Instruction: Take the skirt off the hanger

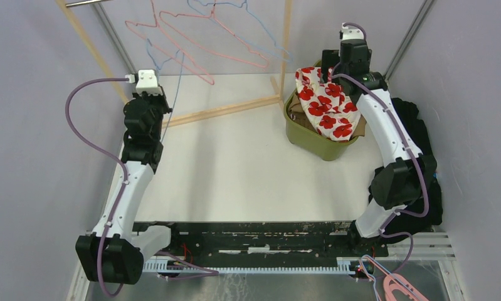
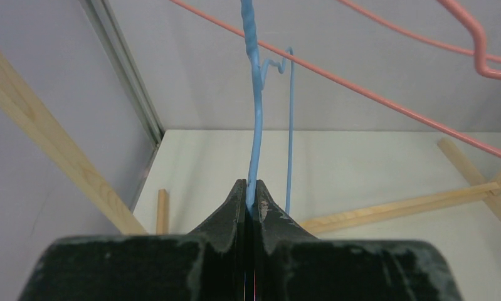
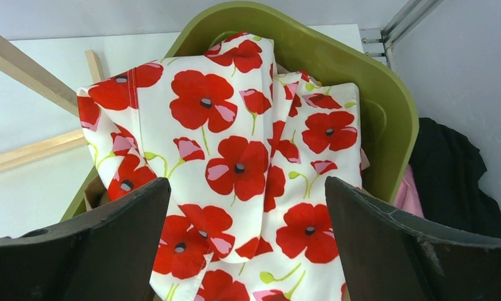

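Note:
The skirt point(image 1: 326, 103), white with red poppies, lies crumpled in and over a green bin point(image 1: 310, 141) at the back right; it fills the right wrist view point(image 3: 235, 144). My right gripper point(image 1: 328, 66) hovers just above it, open and empty, fingers either side of the cloth point(image 3: 247, 188). My left gripper point(image 1: 165, 105) is shut on the wire by the neck of a bare blue hanger point(image 1: 179, 75) hanging at the back left. In the left wrist view the gripper point(image 2: 252, 188) pinches the blue hanger point(image 2: 256, 125) between its tips.
Pink hangers point(image 1: 197, 50) hang on the rail of a wooden rack point(image 1: 222, 110) at the back. A black garment point(image 1: 423, 138) lies right of the bin point(image 3: 373, 94). More pink hangers point(image 1: 398, 285) lie at the near right edge.

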